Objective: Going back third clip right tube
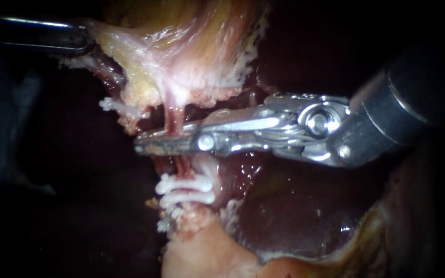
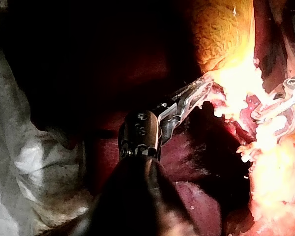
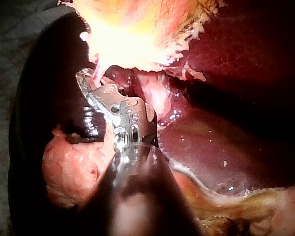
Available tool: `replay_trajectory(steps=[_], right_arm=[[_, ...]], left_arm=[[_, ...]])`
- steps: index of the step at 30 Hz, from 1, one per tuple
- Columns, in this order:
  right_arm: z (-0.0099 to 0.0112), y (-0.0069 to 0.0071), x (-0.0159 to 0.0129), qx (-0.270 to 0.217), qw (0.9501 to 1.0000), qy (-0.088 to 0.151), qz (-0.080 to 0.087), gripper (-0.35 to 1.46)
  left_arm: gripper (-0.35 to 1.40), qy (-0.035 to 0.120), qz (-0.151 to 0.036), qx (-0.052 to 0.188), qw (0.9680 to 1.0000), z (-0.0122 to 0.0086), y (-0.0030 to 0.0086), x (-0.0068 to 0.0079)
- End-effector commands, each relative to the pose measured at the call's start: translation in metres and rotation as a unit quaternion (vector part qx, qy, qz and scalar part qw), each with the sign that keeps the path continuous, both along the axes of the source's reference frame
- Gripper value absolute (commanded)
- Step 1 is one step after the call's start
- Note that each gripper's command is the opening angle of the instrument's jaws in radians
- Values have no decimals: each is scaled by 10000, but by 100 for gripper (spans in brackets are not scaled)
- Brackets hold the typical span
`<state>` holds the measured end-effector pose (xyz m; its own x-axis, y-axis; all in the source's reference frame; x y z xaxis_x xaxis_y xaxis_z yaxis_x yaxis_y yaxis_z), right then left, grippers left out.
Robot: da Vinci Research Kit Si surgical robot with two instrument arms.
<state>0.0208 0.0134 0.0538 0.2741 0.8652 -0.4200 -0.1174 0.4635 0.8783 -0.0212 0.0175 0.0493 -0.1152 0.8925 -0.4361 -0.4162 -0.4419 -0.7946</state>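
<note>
At 10 o'clock in the endoscope view the left instrument (image 1: 81, 41) is seen with its jaws closed on the edge of the gallbladder (image 1: 181, 46), which is held up toward 12 o'clock. Below that, at about 9 o'clock of centre, a white clip (image 1: 110, 105) is seen on a short stump.

At the centre the right tube (image 1: 174, 119) is stretched from the gallbladder down toward 6 o'clock. It is crossed there by the right instrument (image 1: 142, 144), which enters from 3 o'clock. Its jaws are drawn almost together, and the tube is taken to be pinched between them. No third clip can be made out inside the jaws. Two clips (image 1: 184, 184) are already set on the tube just below, and the liver (image 1: 294, 206) lies toward 5 o'clock.

If the instrument were drawn back toward 3 o'clock before the jaws are released, the taut tube could be torn or a fresh clip dragged off. The lower clips could also be snagged by a dipping tip.
</note>
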Motion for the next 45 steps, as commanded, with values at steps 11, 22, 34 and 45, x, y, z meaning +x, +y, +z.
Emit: replay_trajectory(steps=[11,22,34,45], right_arm=[[22,-3,15,-215,9992,315,100,46],[75,1,7,-1229,9924,76,70,50],[67,1,-23,-2100,9774,160,-166,50],[46,-22,-122,-3077,9490,409,-549,50]], left_arm=[[-35,9,-12,-2,10000,-3,-2,-2],[-35,15,-21,-2,10000,-5,-4,-4],[-35,15,-22,-2,10000,-6,-4,-4],[-35,13,-17,-2,10000,-6,-5,-2]])
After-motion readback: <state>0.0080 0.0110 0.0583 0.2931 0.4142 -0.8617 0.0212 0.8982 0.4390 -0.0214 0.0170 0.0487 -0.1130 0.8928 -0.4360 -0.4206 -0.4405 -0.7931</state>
